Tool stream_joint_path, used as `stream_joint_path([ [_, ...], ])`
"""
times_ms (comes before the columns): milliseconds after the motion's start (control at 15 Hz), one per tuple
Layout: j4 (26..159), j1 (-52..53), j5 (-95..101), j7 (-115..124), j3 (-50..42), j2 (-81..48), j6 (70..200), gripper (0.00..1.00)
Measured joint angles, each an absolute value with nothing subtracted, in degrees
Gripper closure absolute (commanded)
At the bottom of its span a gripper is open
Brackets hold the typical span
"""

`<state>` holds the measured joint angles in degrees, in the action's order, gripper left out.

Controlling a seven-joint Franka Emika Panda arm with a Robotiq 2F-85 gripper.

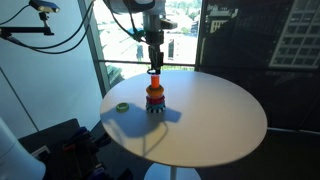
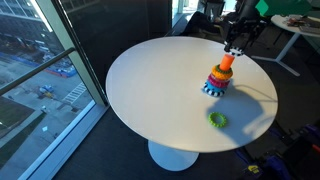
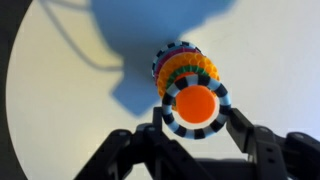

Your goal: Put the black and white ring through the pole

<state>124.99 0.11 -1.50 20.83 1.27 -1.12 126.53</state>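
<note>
Above the round white tabletop (image 1: 220, 120), jaws grip the flat black-and-white patterned ring (image 3: 171, 108) by its sides. In the wrist view it encircles the top of the orange-red pole (image 3: 197, 104). A plain yellow-green ring (image 2: 217, 119) lies apart on the tabletop.

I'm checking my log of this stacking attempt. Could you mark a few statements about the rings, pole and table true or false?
1. The gripper holds the black and white ring between its fingers. True.
2. The yellow-green ring sits on the stack. False: it lies flat on the table, apart from the stack.
3. In the wrist view the orange pole shows through the held ring's hole. True.
4. The table is square. False: it is round.
</note>
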Motion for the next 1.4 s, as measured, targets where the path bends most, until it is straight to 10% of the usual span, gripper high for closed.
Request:
stream_joint_path([
  [733, 122.47, 0.35, -1.50, 20.85, 1.26, -6.04, 126.56, 0.59],
  [800, 122.44, 0.39, -1.50, 20.85, 1.26, -6.23, 126.56, 0.09],
  [1400, 122.43, 1.08, -1.50, 19.75, 1.26, -5.33, 121.35, 0.00],
])
